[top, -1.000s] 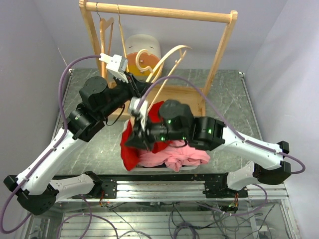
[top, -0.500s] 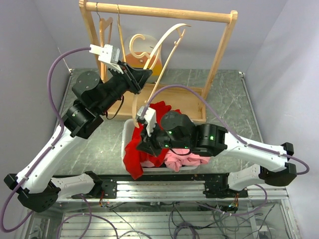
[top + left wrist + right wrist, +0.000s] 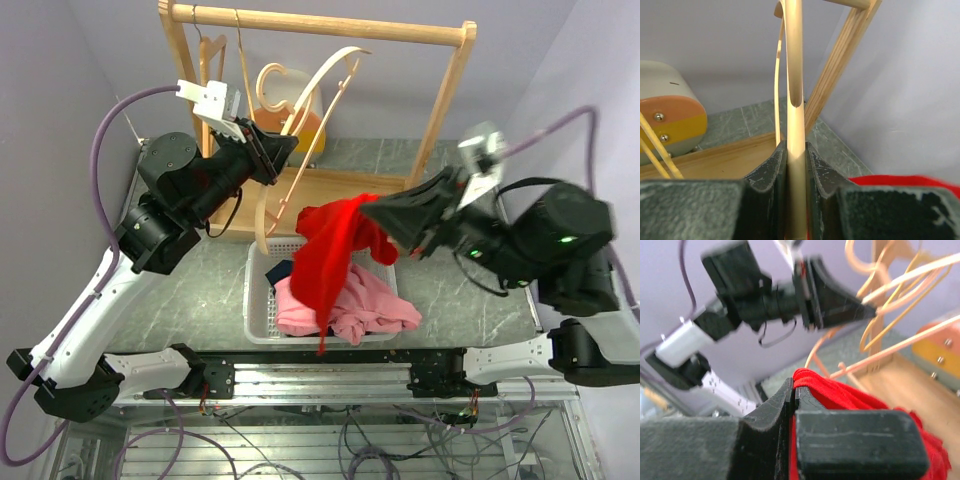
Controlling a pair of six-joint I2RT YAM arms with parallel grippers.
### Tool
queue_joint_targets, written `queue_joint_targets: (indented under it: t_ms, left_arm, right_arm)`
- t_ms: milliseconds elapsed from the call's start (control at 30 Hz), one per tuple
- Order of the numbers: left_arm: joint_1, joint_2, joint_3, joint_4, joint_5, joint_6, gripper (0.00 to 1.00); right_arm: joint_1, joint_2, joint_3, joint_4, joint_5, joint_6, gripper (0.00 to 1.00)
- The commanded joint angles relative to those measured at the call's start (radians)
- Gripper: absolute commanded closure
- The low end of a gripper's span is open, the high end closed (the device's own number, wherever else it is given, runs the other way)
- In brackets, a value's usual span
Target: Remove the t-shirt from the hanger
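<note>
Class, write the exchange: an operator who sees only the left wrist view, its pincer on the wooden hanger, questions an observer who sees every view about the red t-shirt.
Operator: The left pincer grips the wooden hanger. Who holds the red t-shirt?
Observer: The right pincer is shut on it.
Operator: What lies under it?
Observer: It dangles over a white basket holding a pink garment.

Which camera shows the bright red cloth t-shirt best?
The top external view: the bright red cloth t-shirt hangs in full view from the right gripper, above the white plastic basket. The right wrist view shows only part of it, spreading from its fingers to the lower right; the left wrist view, just a red sliver at the bottom.
</note>
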Motion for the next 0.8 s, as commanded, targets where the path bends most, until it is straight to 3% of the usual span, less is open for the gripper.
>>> queue_joint_targets:
  t_ms: [0,300,767]
  left_arm:
    - [0.002,0.007,0.044,0.004,-0.023,0.027,0.93]
    - [0.002,0.004,0.039,-0.008,-0.040,0.045,0.93]
    - [0.003,0.005,0.055,-0.012,-0.072,0.084,0.93]
  right_arm:
    - [0.002,0.042,0.179,0.038,0.076,-0.132,1.00]
    - [0.002,0.136,0.437,0.130,0.031,-0.296,1.00]
    - [0.001,0.097,0.447,0.259,0.005,-0.364,1.00]
